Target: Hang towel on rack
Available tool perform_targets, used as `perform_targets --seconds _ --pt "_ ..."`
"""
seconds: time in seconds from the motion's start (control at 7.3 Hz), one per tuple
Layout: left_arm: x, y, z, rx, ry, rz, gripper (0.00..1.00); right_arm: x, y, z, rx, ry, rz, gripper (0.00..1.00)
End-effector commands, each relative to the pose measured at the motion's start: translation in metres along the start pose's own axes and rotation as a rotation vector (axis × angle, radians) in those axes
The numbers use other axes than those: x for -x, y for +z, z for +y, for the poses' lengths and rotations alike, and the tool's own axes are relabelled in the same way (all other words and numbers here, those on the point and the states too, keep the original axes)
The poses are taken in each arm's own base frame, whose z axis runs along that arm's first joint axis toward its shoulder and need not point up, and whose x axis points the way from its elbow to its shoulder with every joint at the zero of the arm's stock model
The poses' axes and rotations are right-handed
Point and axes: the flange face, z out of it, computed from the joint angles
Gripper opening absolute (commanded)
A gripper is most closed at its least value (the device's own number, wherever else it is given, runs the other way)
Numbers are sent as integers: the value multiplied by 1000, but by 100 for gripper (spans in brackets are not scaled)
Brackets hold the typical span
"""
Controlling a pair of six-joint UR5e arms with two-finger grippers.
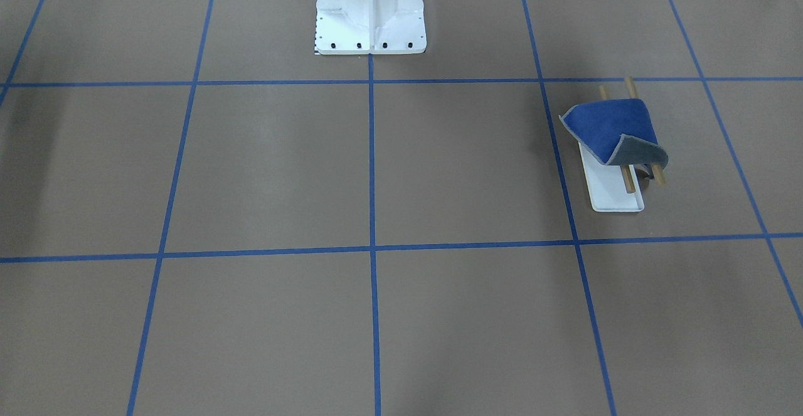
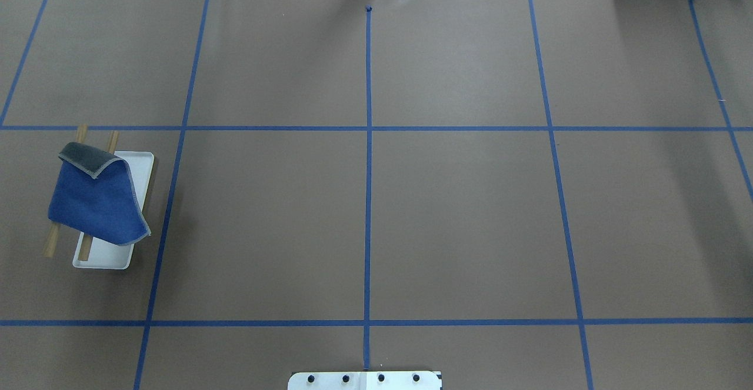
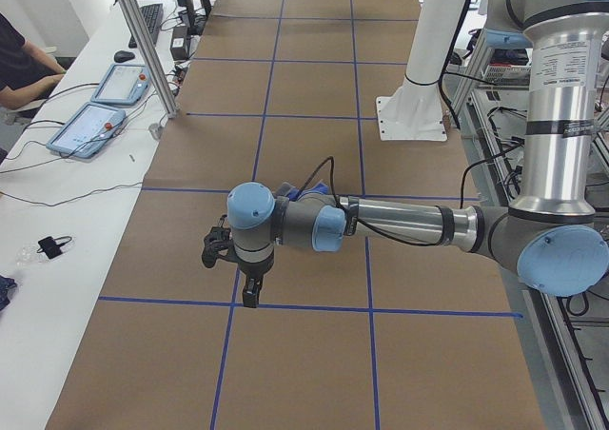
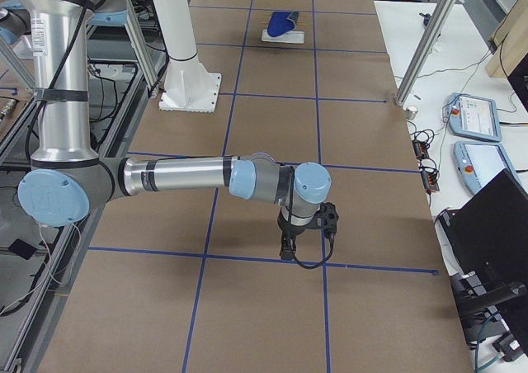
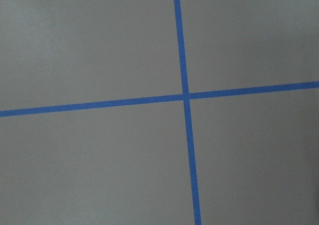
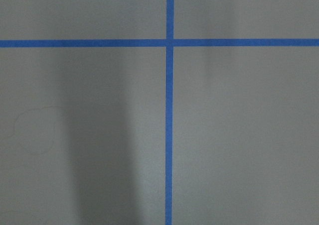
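Towel [image 1: 610, 128]: draped across rack [image 1: 613, 195] rods, blue face up, grey corner curled over. Left pincer [image 3: 249, 295], right pincer [image 4: 287, 247]: well apart from rack; released or clenched, cannot tell.

We see soft, matt cloth in the towel [image 2: 94, 202], bare tan wood and smooth, white, plastic-looking parts in the rack [image 2: 107, 256], and matt brown paper over the worktop [image 2: 459, 219].

Even bright overhead light; soft faint shadows, sharp focus, no glare
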Motion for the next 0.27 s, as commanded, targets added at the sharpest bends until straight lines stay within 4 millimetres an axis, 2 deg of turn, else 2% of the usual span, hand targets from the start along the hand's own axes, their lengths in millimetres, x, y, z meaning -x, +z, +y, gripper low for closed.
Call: perform_targets --seconds 0.0,0.14 --pt "0 1 -1 1 0 -1 98 3 -2 -2 -3 -4 -1 100" --pt "1 3 -1 5 1 -1 98 3 -3 -2 -5 -4 -1 100"
